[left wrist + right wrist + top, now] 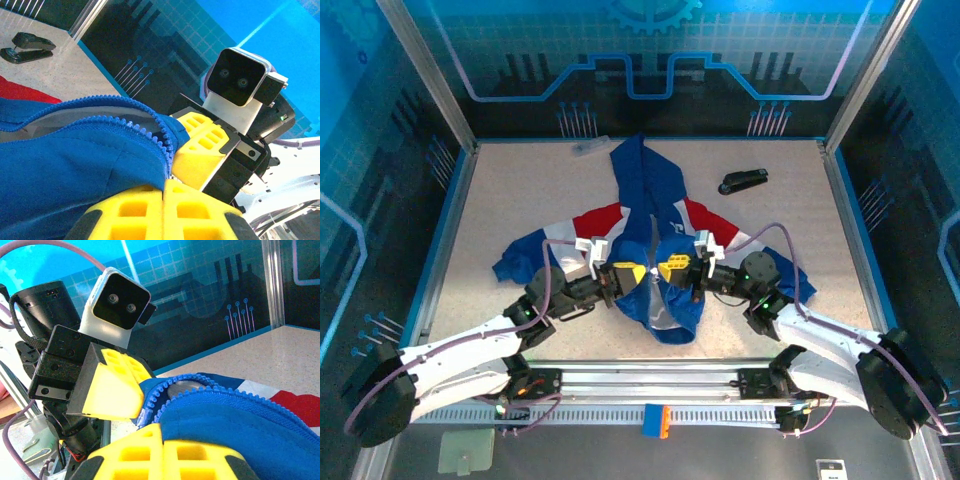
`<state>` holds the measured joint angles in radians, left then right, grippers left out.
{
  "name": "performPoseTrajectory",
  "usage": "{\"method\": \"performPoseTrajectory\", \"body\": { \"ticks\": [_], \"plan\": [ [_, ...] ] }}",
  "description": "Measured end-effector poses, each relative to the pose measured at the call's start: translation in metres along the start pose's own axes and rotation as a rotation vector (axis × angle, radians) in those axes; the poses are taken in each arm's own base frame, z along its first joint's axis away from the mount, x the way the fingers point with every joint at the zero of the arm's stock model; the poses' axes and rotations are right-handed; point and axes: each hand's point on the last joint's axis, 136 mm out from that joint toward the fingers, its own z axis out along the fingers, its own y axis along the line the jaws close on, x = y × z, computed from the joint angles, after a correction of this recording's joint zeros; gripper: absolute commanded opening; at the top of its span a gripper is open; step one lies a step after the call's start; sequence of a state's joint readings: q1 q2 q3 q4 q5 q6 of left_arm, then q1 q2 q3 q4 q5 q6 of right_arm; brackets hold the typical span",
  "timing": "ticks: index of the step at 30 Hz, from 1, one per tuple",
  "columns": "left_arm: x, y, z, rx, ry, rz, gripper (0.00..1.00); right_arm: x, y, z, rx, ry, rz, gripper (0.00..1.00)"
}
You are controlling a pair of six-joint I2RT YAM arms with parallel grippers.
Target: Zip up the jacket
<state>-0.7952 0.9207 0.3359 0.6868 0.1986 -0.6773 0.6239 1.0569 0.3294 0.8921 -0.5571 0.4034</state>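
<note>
The royal-blue jacket lies unzipped on the table, hood toward the back, with red and white bands across the chest. Both grippers meet at its lower front hem, lifted well off the table. My left gripper is shut on the left zipper edge; in the left wrist view its yellow fingers pinch blue fabric beside the zipper teeth. My right gripper is shut on the right zipper edge; in the right wrist view the blue cloth runs into its closed fingers. The two zipper rows stand apart.
A black stapler lies at the back right of the table, also in the left wrist view. A small pale item rests near the back wall. Metal frame posts and blue walls ring the table; a rail runs along the near edge.
</note>
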Motion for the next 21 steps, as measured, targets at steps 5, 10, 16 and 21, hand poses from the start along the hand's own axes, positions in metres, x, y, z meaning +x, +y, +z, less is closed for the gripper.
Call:
{"method": "performPoseTrajectory", "body": {
  "ticks": [5, 10, 16, 21],
  "plan": [
    [0.0019, 0.0021, 0.001, -0.006, 0.006, -0.002, 0.0, 0.0024, 0.0003, 0.0013, -0.003, 0.006, 0.013, 0.0],
    [0.0036, 0.0043, 0.002, -0.012, 0.012, -0.005, 0.0, 0.0037, -0.0009, 0.0022, -0.002, 0.008, 0.025, 0.0],
    [0.0051, 0.0057, 0.0029, -0.015, 0.017, -0.002, 0.0, 0.0045, -0.0033, 0.0029, 0.008, 0.007, 0.045, 0.0],
    [0.0057, 0.0046, 0.0035, -0.011, 0.021, 0.002, 0.0, 0.0036, -0.0056, 0.0034, 0.026, 0.0, 0.073, 0.0]
  ]
}}
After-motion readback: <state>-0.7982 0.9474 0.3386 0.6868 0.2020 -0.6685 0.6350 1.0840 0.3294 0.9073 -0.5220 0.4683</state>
